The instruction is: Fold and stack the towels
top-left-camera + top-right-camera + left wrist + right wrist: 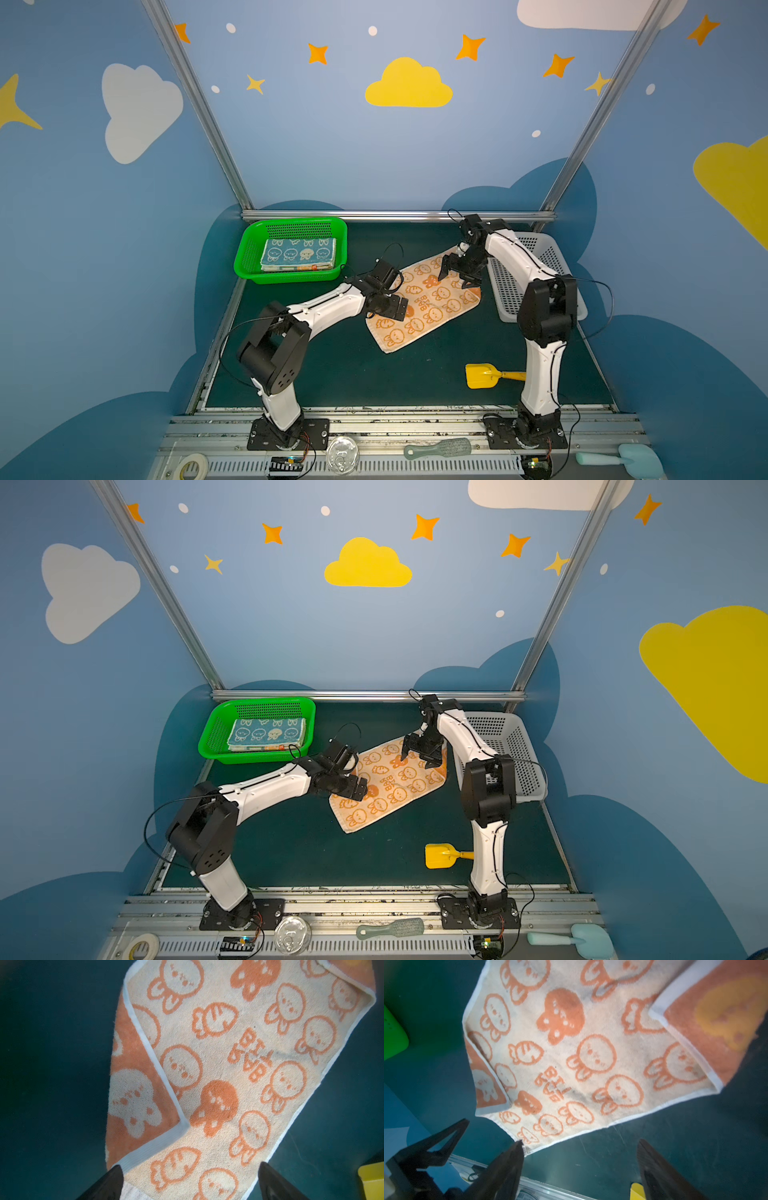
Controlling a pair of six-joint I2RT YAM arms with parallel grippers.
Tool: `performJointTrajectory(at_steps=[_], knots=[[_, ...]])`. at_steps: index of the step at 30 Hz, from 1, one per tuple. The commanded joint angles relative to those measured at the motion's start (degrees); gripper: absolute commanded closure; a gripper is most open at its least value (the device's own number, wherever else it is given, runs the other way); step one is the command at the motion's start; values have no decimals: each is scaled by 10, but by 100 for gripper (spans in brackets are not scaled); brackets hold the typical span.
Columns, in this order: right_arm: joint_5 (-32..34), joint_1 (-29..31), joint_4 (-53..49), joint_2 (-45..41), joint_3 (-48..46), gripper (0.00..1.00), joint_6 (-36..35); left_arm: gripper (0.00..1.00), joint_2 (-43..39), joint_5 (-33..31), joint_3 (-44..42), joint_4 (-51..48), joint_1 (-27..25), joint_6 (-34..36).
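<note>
Folded towels (297, 254) are stacked in the green basket (245, 266) at the bench's far left corner. One orange-and-cream rabbit towel (424, 305) lies mid-bench with two corners turned back; by my judgement its folding is unfinished. Left gripper (190, 1164) and right gripper (579, 1141) hover over opposite ends, jaws wide and empty. The white basket (509, 291) crowds the towel's right side. The front is open, save a yellow scoop (482, 376).

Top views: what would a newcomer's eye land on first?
The orange-and-cream rabbit towel lies askew in the middle with two corners flipped to the orange side. The open left fingers and right fingers hover over its two ends. Next comes the green basket at the far left, holding a folded stack topped by a blue towel. A yellow shovel lies at the front right.
</note>
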Motion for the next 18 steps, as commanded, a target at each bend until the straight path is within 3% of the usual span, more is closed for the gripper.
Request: performJointTrajectory(at_steps=[1, 9, 18], knots=[[-3, 1, 39, -8, -77, 15, 1, 0, 5, 1, 20, -16, 3, 11], [37, -13, 64, -27, -167, 15, -13, 0, -12, 2, 6, -21, 5, 13], [55, -42, 66, 43, -139, 15, -11, 0, -29, 11, -16, -14, 7, 1]])
